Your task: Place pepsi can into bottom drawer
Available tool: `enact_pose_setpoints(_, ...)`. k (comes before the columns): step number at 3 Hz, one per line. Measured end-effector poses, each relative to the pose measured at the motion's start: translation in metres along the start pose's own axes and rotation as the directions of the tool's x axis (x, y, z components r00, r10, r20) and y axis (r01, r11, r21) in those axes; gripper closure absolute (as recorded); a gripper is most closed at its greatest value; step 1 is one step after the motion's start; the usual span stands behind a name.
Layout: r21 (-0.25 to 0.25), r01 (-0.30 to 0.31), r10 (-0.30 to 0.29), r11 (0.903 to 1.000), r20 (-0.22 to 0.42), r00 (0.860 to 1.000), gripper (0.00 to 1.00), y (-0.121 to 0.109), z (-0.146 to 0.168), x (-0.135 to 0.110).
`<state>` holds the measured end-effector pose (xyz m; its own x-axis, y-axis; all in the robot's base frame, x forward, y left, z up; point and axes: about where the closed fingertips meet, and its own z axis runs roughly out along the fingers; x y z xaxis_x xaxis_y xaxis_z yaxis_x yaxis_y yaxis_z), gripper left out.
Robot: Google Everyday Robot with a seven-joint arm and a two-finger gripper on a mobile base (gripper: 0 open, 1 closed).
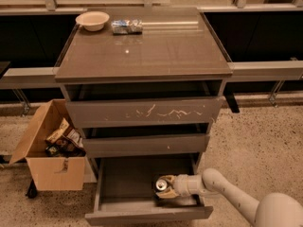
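Note:
The pepsi can [162, 184] shows its silver top and lies tilted on its side between the fingers of my gripper [165, 187]. The gripper is shut on the can and sits low inside the bottom drawer [123, 183], at its right side near the front. The bottom drawer is pulled open, a deep grey-brown tray with a plain front [147, 215]. My white arm [222, 189] reaches in from the lower right.
Above are the narrower middle drawer [147, 144] and the white-scratched top drawer front [144, 111]. On the cabinet top stand a beige bowl [92, 20] and a crinkled silver-blue packet [126, 26]. An open cardboard box [49, 148] of snacks stands on the floor at left.

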<state>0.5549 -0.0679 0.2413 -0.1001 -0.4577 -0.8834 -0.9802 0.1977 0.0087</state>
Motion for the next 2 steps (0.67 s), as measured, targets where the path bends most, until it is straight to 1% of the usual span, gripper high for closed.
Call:
enact_pose_setpoints(1, -0.011, -0.002, 0.002, 0.9999, 0.008, 1.000, 1.00, -0.005, 0.011, 0.023)
enact_pose_setpoints(2, -0.012, 0.001, -0.001, 0.9999, 0.017, 1.000, 1.00, -0.015, 0.017, 0.036)
